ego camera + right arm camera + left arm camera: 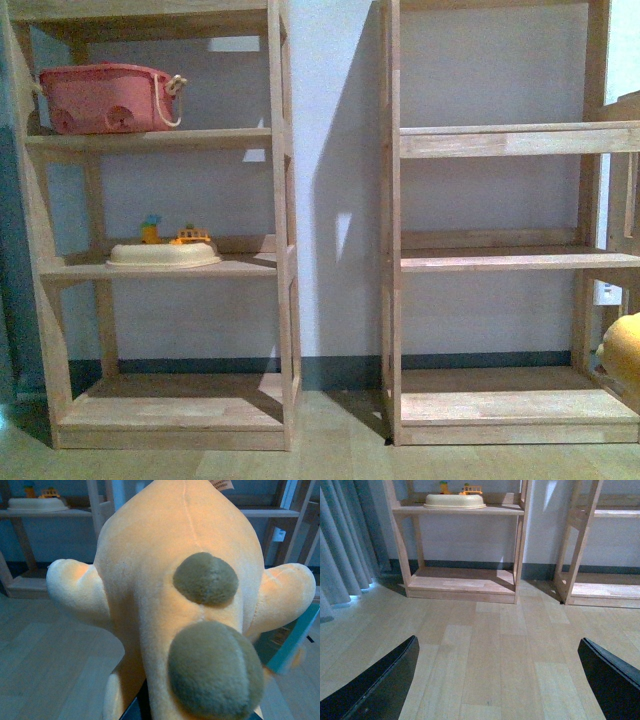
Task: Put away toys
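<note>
The orange-yellow plush toy [165, 580] fills the right wrist view, with two olive-brown patches and stubby limbs to each side. My right gripper [192, 712] is shut on the plush toy, its fingers almost wholly hidden under it. In the front view a bit of the plush toy [624, 352] shows at the right edge, beside the right shelf unit. My left gripper [497, 672] is open and empty, its black fingers [375, 690] wide apart over the wooden floor.
Two wooden shelf units stand against the wall. The left one [160, 140] holds a pink basket [105, 98] on an upper shelf and a cream tray [163, 254] with small toys on the middle shelf. The right unit [500, 260] has bare shelves. Grey curtains [345, 545] hang further left.
</note>
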Controlling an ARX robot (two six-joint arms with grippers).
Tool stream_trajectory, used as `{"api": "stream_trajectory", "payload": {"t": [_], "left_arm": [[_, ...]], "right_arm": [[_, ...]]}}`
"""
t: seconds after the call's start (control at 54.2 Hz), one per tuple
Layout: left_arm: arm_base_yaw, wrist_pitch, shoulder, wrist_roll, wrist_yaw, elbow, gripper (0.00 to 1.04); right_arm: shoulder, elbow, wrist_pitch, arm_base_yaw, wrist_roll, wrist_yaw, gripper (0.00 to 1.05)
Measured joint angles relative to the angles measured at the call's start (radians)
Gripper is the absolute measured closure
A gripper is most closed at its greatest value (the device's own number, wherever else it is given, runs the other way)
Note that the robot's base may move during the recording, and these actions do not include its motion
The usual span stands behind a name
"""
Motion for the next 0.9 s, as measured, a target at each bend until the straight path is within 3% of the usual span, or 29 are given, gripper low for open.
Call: {"api": "stream_trajectory", "payload": {"t": [0.903], "left_arm": [[0.0, 0.0, -0.001, 0.0, 0.0, 0.0, 0.06]], "right_arm": [[0.0, 0.0, 0.0, 0.0, 0.0, 0.0, 0.98]]}}
